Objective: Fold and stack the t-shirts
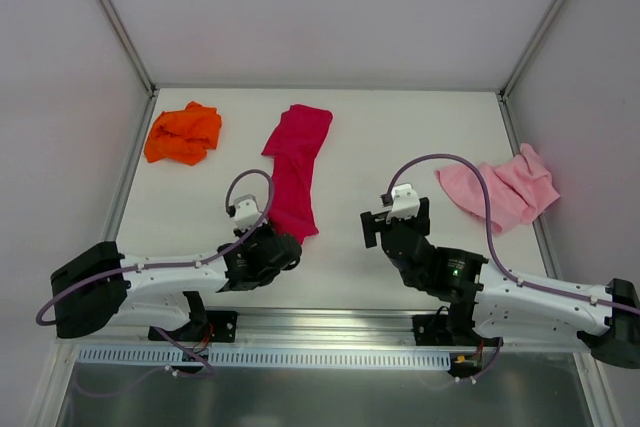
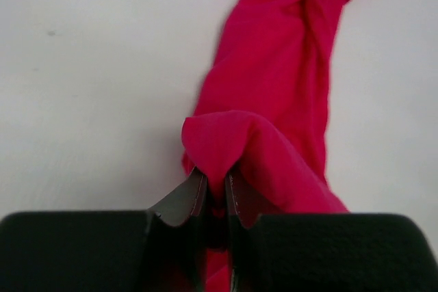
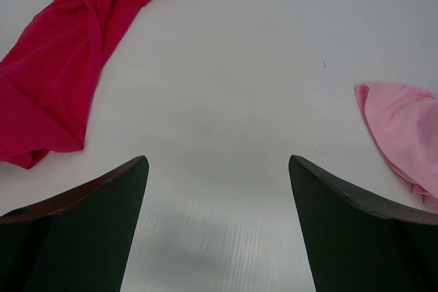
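Observation:
The crimson red t-shirt [image 1: 296, 167] lies stretched in a long bunched strip from the table's middle back toward the front. My left gripper [image 1: 285, 247] is shut on its near end; in the left wrist view a fold of the red cloth [image 2: 274, 94] is pinched between the fingers [image 2: 189, 200]. The bright orange t-shirt [image 1: 183, 133] lies crumpled at the back left. The pale pink t-shirt [image 1: 508, 189] lies crumpled at the right. My right gripper [image 1: 395, 219] is open and empty over bare table [image 3: 219, 189], with the red shirt [image 3: 61, 80] to its left and the pink one [image 3: 404, 128] to its right.
White walls with metal frame posts [image 1: 115, 22] close in the table on the left, back and right. A metal rail [image 1: 320, 332] runs along the near edge by the arm bases.

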Controlling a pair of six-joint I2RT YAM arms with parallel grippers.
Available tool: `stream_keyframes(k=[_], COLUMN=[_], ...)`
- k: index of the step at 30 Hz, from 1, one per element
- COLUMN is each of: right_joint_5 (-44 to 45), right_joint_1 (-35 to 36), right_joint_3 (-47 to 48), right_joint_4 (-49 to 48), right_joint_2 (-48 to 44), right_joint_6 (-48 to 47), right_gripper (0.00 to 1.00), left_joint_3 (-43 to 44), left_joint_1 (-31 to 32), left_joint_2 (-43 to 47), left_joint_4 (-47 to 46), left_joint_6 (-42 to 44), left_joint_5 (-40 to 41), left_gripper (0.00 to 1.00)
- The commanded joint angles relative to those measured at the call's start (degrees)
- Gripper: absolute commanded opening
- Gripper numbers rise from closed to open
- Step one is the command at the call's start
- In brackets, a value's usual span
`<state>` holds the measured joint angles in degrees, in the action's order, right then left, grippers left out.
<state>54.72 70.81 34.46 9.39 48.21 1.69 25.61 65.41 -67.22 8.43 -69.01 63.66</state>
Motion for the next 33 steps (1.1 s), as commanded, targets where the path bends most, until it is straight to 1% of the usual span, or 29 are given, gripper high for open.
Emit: stream_keyframes(k=[1, 2, 5, 7, 9, 11, 13, 17, 22, 28, 29, 33], right_joint_5=[1.00, 1.18, 1.27, 1.27, 1.27, 1.36, 1.62, 2.14, 2.15, 1.88, 1.88, 1.45], right_joint_1=[0.47, 0.56, 0.56, 0.56, 0.56, 0.47, 0.56, 0.56, 0.56, 0.65, 0.56, 0.65], right_joint_3=[0.96, 0.88, 0.61, 0.70, 0.96, 0.96, 0.79, 0.26, 0.61, 1.05, 0.96, 1.14], right_joint_4=[-0.86, -0.69, -0.95, -1.04, -0.78, -0.34, 0.10, 0.19, -0.42, -0.42, -0.42, -0.60], right_joint_2=[-1.01, -1.18, -1.18, -0.75, -0.31, -0.48, -0.92, -1.97, -0.57, 0.75, 0.84, 1.28], right_joint_6=[0.77, 0.77, 0.68, 0.59, 0.59, 0.68, 0.85, 0.77, 0.50, 0.24, 0.24, -0.29], right_gripper=[0.89, 0.89, 0.89, 0.89, 0.89, 0.89, 0.89, 0.89, 0.89, 0.89, 0.89, 0.89], left_joint_3=[4.19, 4.54, 8.66, 11.65, 14.80, 16.57, 17.19, 18.25, 17.64, 18.86, 19.22, 22.03], left_joint_1=[-1.07, -1.16, -1.77, -2.39, -3.18, -4.76, -5.37, -5.90, -7.31, -9.94, -10.38, -12.05], left_joint_2=[-2.20, -3.95, -7.82, -9.59, -12.05, -13.63, -14.52, -14.17, -12.15, -13.81, -14.25, -16.97], left_joint_4=[-22.29, -25.01, -26.00, -27.93, -27.50, -27.41, -26.89, -23.46, -18.45, -18.36, -19.84, -20.64], left_joint_6=[20.47, 24.67, 27.60, 30.85, 31.66, 31.84, 31.75, 29.99, 26.04, 26.38, 27.26, 30.16], left_joint_5=[-4.85, -6.34, -6.44, -8.63, -9.51, -10.92, -10.40, -6.71, -3.37, -3.62, -4.15, -5.21], left_gripper=[0.00, 0.00, 0.00, 0.00, 0.00, 0.00, 0.00, 0.00, 0.00, 0.00, 0.00, 0.00])
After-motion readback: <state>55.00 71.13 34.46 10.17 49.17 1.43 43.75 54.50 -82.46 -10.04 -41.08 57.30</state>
